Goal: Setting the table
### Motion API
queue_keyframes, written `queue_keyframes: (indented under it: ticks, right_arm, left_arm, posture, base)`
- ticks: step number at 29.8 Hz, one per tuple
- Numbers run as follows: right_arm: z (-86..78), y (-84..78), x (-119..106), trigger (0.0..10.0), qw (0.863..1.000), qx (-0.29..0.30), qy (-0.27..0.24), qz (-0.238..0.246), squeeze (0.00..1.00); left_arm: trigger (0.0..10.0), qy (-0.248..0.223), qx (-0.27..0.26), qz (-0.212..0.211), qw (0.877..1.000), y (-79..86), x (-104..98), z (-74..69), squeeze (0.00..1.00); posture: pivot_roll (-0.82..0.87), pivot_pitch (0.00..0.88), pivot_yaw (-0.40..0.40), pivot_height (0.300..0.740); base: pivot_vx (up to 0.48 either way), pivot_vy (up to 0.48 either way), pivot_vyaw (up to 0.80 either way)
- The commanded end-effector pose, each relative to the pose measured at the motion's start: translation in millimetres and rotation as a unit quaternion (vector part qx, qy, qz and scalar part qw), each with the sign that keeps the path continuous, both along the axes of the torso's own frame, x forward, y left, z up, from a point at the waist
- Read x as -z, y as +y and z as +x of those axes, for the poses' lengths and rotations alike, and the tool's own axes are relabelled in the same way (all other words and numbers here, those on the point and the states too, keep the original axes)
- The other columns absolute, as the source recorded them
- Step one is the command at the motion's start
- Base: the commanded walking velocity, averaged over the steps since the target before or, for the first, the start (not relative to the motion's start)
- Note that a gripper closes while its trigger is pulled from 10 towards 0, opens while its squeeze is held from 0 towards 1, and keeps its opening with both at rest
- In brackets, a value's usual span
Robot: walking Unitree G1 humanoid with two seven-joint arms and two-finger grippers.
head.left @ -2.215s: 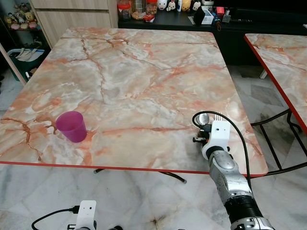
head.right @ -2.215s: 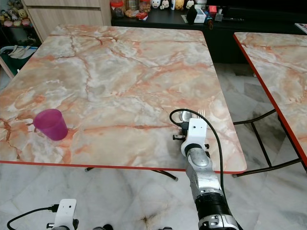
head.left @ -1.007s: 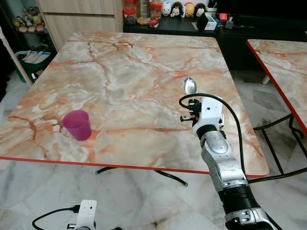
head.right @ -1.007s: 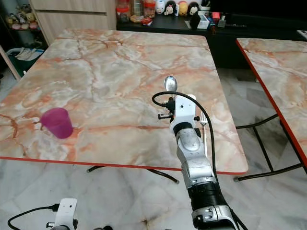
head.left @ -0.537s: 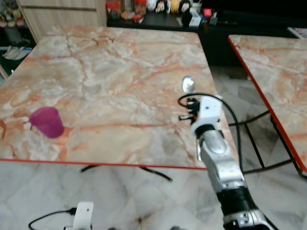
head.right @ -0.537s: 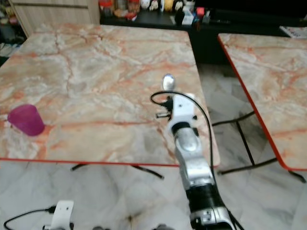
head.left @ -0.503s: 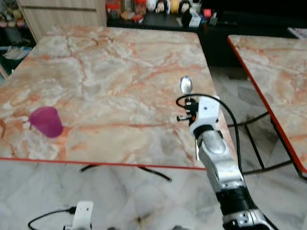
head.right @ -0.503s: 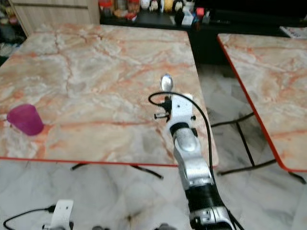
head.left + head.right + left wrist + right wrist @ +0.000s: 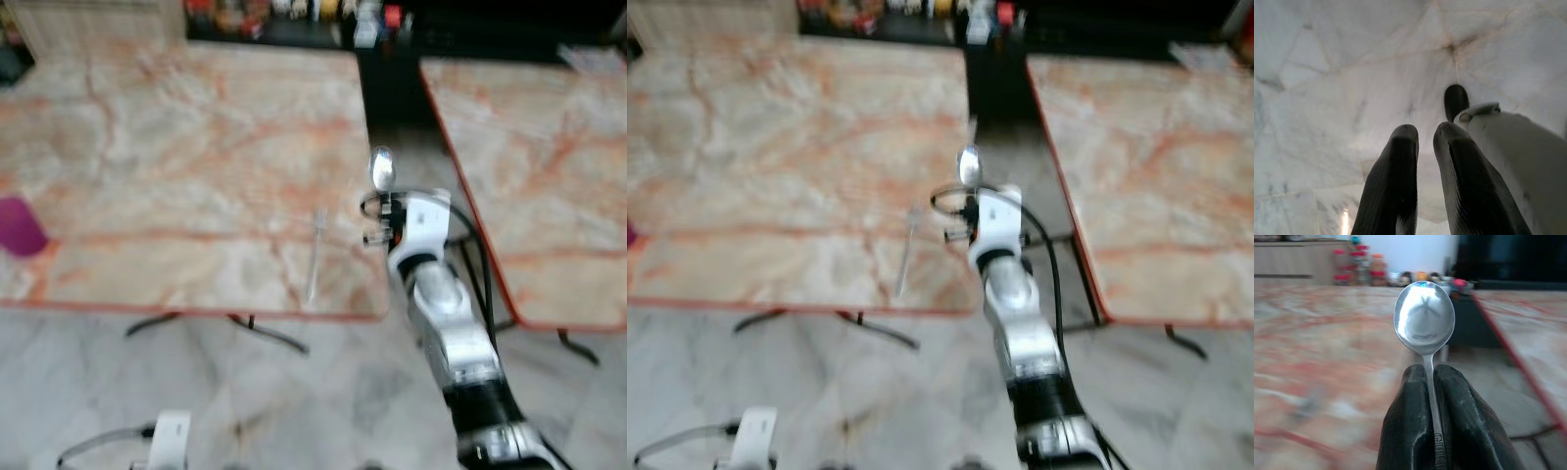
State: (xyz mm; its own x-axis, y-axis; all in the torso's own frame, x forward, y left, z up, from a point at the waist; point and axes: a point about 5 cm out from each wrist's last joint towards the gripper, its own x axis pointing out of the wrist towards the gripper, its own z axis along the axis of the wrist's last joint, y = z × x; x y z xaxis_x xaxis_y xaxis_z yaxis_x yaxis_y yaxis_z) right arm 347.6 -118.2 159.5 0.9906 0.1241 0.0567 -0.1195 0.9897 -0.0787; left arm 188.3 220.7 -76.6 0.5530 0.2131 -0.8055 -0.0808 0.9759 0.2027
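Right arm: silver jointed segments, a black cuff near the lower end, a white wrist housing, and a looping black cable. Gripper fingers are black and rounded (matte, lightly textured). Left gripper fingers are identical.

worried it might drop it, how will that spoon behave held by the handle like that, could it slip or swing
The spoon looks like rigid polished metal, so it probably won't bend. Its smooth thin handle is pinched between the right end effector fingers, so it could slide or pivot if jolted. The bowl sticks out forward beyond the grip, making it somewhat front-heavy, though likely light.
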Motion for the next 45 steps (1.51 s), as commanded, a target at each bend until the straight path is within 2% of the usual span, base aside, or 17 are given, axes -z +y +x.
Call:
queue_keyframes:
  ticks: [1, 15, 45]
  right_arm:
    - [-1.3, -7.8, 4.1, 10.0, 1.0, 0.014, 0.006, 0.002, 0.0]
    - [-2.4, -5.3, 3.7, 10.0, 1.0, 0.005, 0.002, 0.002, 0.0]
    - [-4.4, -5.7, 4.2, 10.0, 1.0, 0.003, 0.001, 0.003, 0.0]
  left_arm:
    - [10.0, 0.019, 0.005, -0.012, 1.0, -9.7, 7.0, -9.9, 0.0]
    - [10.0, 0.018, 0.007, -0.014, 1.0, -10.2, 7.3, -10.5, 0.0]
    - [10.0, 0.016, 0.012, -0.018, 1.0, -13.0, 7.9, -11.0, 0.0]
  posture:
    - [-0.06, 0.168, -0.035, 0.74]
    - [-0.06, 0.169, -0.033, 0.74]
    - [-0.07, 0.177, -0.034, 0.74]
  base:
    - [0.0, -0.435, 0.0]
    - [0.0, -0.425, 0.0]
    - [0.342, -0.323, 0.0]
